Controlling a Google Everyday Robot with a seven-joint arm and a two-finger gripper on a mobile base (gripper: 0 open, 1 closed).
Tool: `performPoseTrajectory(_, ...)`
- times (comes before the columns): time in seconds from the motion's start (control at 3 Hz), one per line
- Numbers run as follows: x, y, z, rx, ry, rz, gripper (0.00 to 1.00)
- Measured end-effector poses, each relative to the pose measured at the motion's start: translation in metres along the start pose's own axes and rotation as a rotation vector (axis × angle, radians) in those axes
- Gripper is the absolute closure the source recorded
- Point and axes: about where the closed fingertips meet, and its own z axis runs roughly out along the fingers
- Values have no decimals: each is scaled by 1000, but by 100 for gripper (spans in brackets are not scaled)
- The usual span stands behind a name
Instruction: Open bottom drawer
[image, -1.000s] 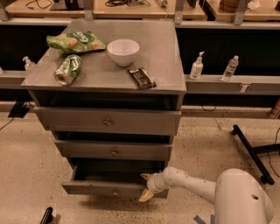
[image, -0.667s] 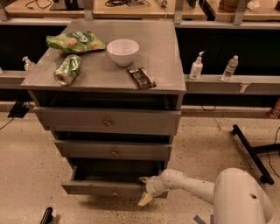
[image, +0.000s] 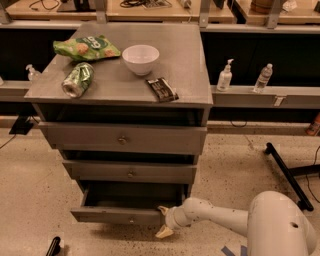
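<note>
Shifted slightly left and down since a second ago, the gripper (image: 163, 221) sits with jaws spread, one finger above the other. The bottom drawer (image: 115, 216), pulled partly out, extends leftward from the jaws. Its front's right end lies just beside them; contact cannot be told.

Pincer (image: 163, 221) — right of bottom drawer (image: 117, 216)

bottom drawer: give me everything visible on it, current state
The bottom drawer is the lowest of three grey, wood-looking drawers. It has a flat front with one small round metal knob near the middle. It stands partly pulled out and level, forward of the middle drawer. Its inside is dark, and contents cannot be made out. The gripper is at the front's right end, apparently touching it.
</note>
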Motion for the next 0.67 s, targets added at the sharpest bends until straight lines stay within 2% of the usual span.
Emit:
performPoseTrajectory(0.33, -2, 8, -1, -10, -1, 4, 65)
performPoseTrajectory(0.67, -5, 7, -4, -10, -1, 4, 65)
